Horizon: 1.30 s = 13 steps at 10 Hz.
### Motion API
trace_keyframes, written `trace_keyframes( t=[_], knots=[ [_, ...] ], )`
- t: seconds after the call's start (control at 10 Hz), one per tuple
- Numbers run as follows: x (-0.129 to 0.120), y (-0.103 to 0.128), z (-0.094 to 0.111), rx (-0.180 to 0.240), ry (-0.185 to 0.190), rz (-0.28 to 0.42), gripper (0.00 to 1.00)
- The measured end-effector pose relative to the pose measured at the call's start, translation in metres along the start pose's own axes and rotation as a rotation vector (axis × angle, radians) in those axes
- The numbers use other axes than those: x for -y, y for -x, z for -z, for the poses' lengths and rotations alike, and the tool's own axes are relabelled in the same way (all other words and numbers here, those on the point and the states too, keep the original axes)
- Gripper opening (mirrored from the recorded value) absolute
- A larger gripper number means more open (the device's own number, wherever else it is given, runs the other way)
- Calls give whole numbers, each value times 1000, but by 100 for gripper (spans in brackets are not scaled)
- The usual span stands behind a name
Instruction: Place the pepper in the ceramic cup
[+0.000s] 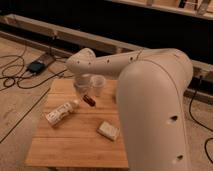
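Small dark red pepper hangs pinched in the claw, just beside the pale upright ceramic cup.

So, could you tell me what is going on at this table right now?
A one-armed robot is working on getting the pepper into the cup. Its gripper reaches down at the back of the table and is shut, apparently on the pepper, which is just left of and in front of the cup, not yet inside it. A bottle lies on its side to the left, and a pale block rests nearer the front.
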Motion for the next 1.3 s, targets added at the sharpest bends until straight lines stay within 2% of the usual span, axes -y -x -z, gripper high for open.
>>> trace_keyframes(
  t=[0.2,0.6,0.9,1.3],
  knots=[
    [11,16,12,39,36,-5,0],
    [36,41,32,111,83,-24,0],
    [56,55,41,166,94,-31,0],
    [92,67,42,250,96,-56,0]
  ],
)
